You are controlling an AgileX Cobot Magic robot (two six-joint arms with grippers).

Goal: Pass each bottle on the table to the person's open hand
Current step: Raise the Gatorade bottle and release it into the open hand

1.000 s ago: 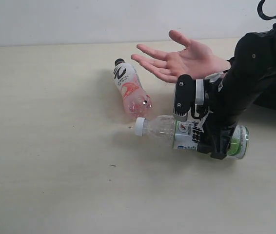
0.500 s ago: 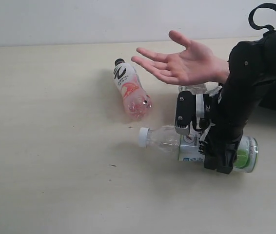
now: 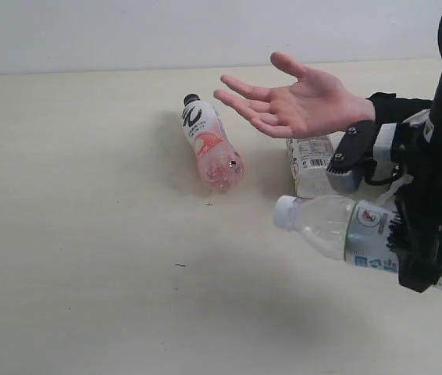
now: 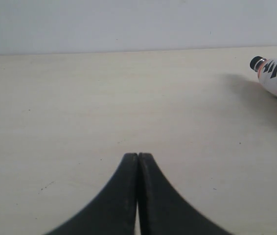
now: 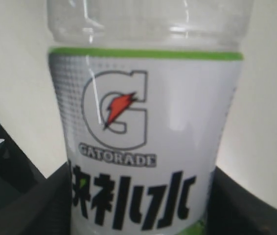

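Note:
My right gripper (image 3: 408,234) is shut on the green-lime labelled bottle (image 3: 338,230), holding it lifted off the table (image 3: 88,234) with its white cap (image 3: 285,212) pointing left. Up close, its label (image 5: 143,137) fills the right wrist view between the two black fingers (image 5: 40,200). The person's open hand (image 3: 295,101) hovers palm up just above and behind it. The pink-and-white bottle (image 3: 209,144) with the black cap lies on the table left of the hand, and its top shows in the left wrist view (image 4: 275,78). A small white-labelled bottle (image 3: 311,160) lies under the hand. My left gripper (image 4: 138,159) is shut and empty.
The person's dark sleeve (image 3: 397,105) reaches in from the right. A white wall (image 3: 127,31) runs along the table's far edge. Bare tabletop spreads across the left and front.
The right gripper has lifted the green-lime bottle off the table and carried it rightward and toward the camera, uncovering the white-labelled bottle under the hand. The hand has held still.

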